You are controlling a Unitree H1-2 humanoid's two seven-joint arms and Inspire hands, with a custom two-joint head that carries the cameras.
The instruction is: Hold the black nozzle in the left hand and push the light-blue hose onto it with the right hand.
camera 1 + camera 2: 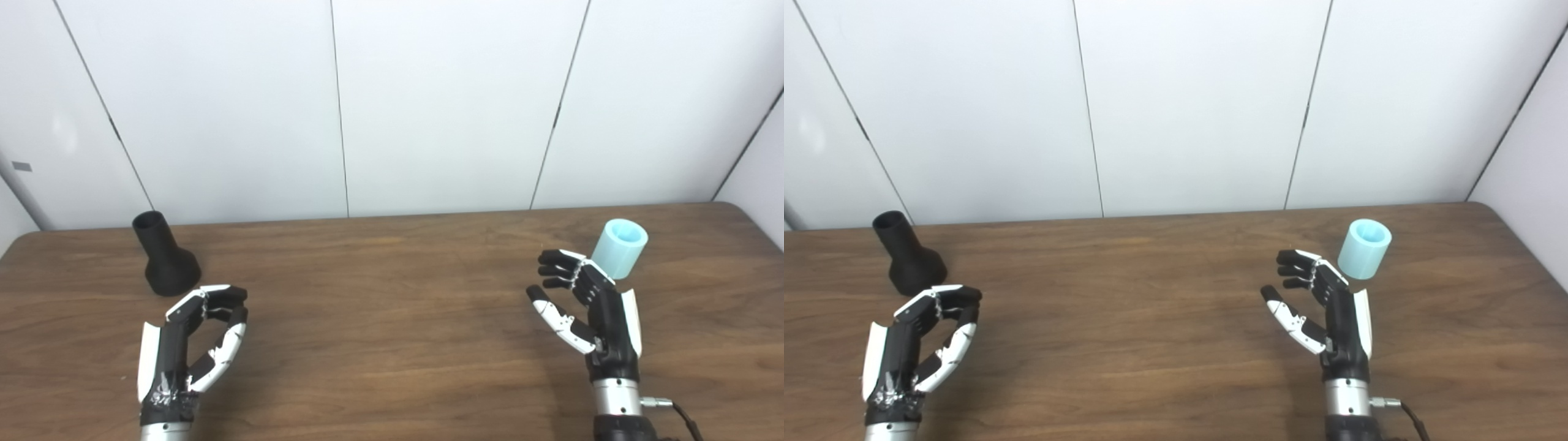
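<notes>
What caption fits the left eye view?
Both hands, left and right, empty, both part open; nozzle and hose upright on table.

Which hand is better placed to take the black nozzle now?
The left hand: part open, just in front of the black nozzle. The right hand is far across the table, beside the light-blue hose.

My left hand [196, 331] sits lower left of frame, palm inward, fingers curled to the thumb, empty. My right hand [585, 309], lower right, upright, fingers apart, holding nothing.
</notes>
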